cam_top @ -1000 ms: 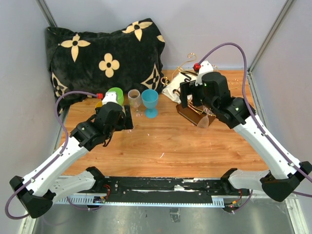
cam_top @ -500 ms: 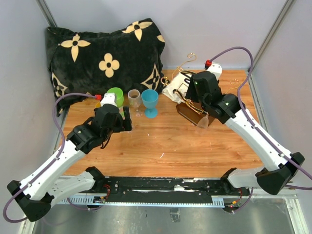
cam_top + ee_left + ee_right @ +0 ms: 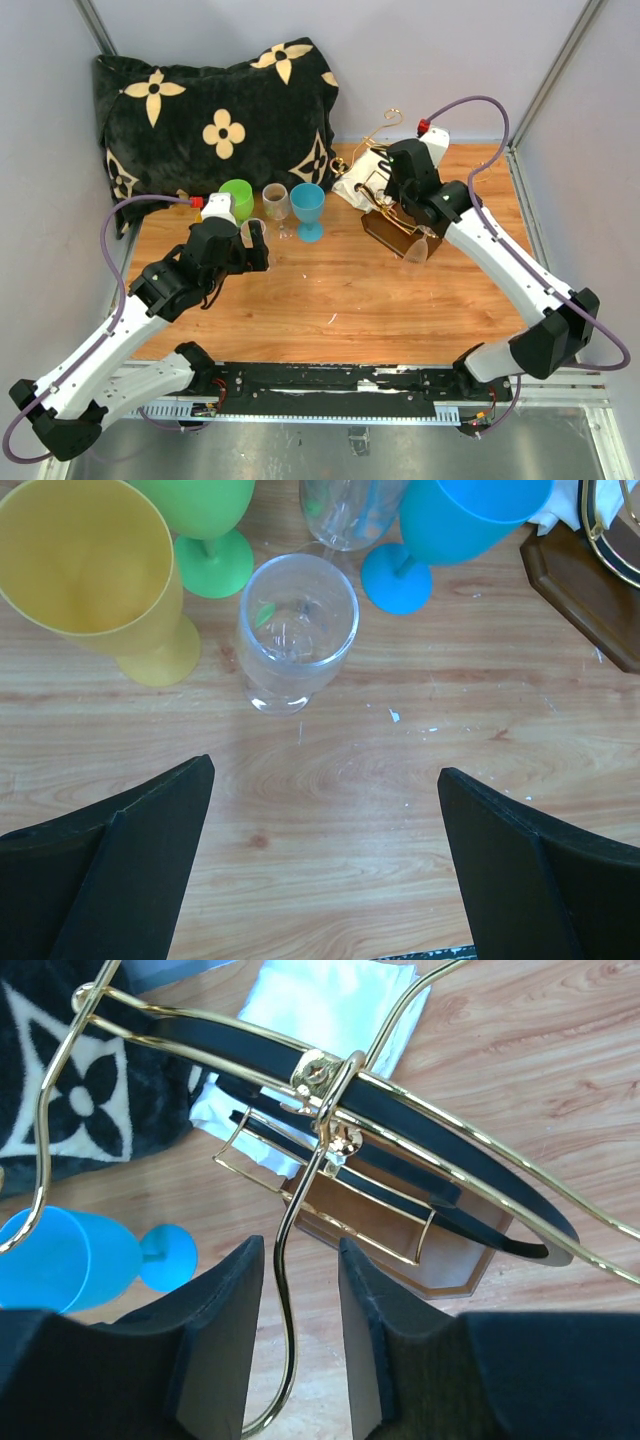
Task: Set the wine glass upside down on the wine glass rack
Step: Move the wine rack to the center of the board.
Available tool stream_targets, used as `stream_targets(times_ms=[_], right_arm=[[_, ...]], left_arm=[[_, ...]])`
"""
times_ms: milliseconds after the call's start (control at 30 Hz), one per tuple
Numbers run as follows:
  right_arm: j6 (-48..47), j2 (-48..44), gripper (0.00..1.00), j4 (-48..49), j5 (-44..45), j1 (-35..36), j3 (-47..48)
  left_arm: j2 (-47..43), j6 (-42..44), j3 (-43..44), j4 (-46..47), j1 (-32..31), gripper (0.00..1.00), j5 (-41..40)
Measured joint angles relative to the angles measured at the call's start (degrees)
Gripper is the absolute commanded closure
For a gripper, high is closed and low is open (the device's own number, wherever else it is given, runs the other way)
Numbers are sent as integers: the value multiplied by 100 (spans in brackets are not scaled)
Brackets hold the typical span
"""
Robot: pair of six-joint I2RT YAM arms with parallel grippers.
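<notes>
1. The step in hand looks like the right gripper's grasp of the rack. The left gripper hangs wide open, holding nothing, just short of the clear wine glass. That glass stands upright on the table, upper centre of the left wrist view.
2. The right gripper straddles 1 gold wire of the wine glass rack. Its jaws stand partly closed, with a gap at each side and nothing clamped.
3. Next, the right jaws likely need to close on the wire, then shift the rack.
4. The count is 1 rack and 6 glasses:
   - 1 yellow glass
   - 1 green glass
   - 1 blue glass
   - 2 clear glasses
   - 1 pale glass by the rack
</notes>
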Motion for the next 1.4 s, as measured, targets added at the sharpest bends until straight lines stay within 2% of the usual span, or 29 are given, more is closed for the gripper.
stream_targets(times_ms=[133, 400, 567, 1000, 1400], right_arm=[[-33, 153, 71, 111, -17, -151, 0], [-280, 490, 89, 391, -177, -267, 22], [-581, 562, 95, 428, -236, -415, 85], [-1716, 697, 99, 874, -964, -992, 105], [-2942, 1014, 99, 1700, -2205, -1705, 179]], left_arm=[[-2, 0, -2, 0, 0, 0, 4], [-2, 0, -2, 0, 0, 0, 4], [2, 13, -2, 0, 0, 0, 4], [116, 22, -2, 0, 0, 0, 11], [144, 22, -2, 2, 0, 0, 17]])
